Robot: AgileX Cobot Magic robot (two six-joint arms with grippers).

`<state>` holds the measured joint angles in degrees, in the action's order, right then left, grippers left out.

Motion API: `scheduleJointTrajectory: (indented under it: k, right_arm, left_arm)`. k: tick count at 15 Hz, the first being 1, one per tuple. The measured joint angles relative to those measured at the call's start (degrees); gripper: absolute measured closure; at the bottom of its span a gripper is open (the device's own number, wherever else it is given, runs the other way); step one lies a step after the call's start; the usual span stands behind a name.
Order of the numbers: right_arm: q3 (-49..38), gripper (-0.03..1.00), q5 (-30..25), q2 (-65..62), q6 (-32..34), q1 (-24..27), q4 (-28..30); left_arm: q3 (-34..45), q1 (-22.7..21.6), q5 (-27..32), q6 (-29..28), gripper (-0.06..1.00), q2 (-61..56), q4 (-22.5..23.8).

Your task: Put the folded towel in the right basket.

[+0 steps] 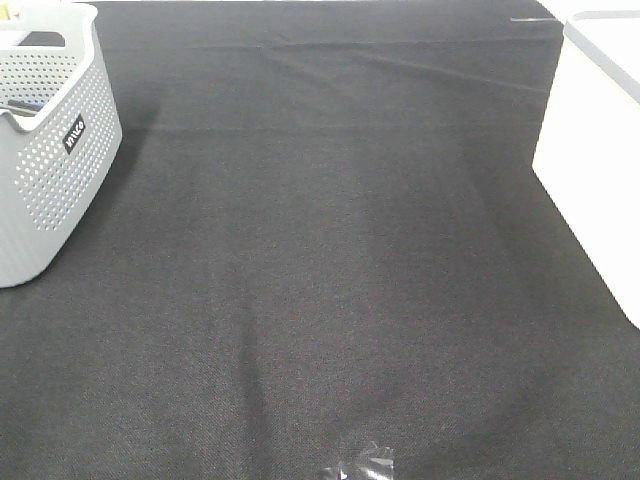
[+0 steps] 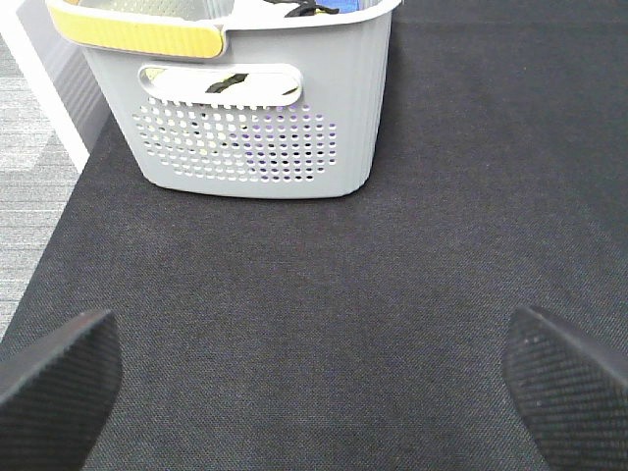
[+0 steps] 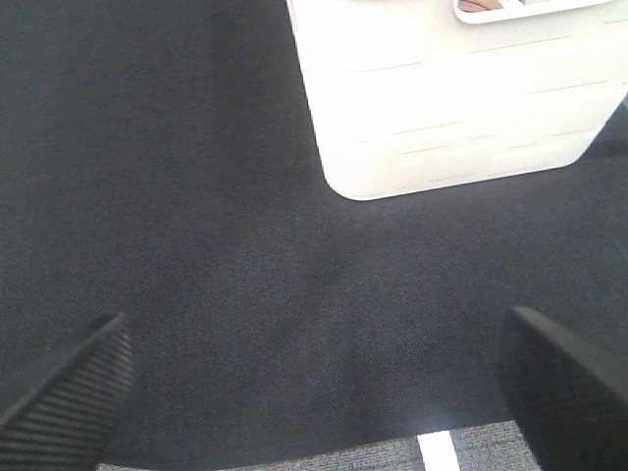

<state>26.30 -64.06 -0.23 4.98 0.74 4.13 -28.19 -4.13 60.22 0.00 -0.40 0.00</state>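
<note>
The right basket (image 1: 598,150) is white and stands at the right edge of the black cloth; it also shows in the right wrist view (image 3: 451,93), with something pinkish just visible at its rim. No folded towel shows on the cloth in any view. My left gripper (image 2: 314,378) is open and empty over bare cloth, short of the grey basket. My right gripper (image 3: 314,378) is open and empty over bare cloth, short of the white basket. Neither gripper shows in the exterior high view.
A grey perforated basket (image 1: 45,140) stands at the left; in the left wrist view (image 2: 255,108) it has a yellow handle and holds several items. A black cloth (image 1: 320,280) covers the table. A piece of clear tape (image 1: 360,465) lies at the front edge.
</note>
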Motion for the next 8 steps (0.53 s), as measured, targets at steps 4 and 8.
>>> scheduleJointTrajectory:
  k: [4,8]
  right_arm:
    - [0.0,0.0,0.0,0.0,0.0,0.0,0.0]
    - [0.0,0.0,0.0,0.0,0.0,0.0,0.0]
  left_arm:
    - [0.0,0.0,0.0,0.0,-0.04,0.0,0.0]
    - [0.0,0.0,0.0,0.0,-0.04,0.0,0.0]
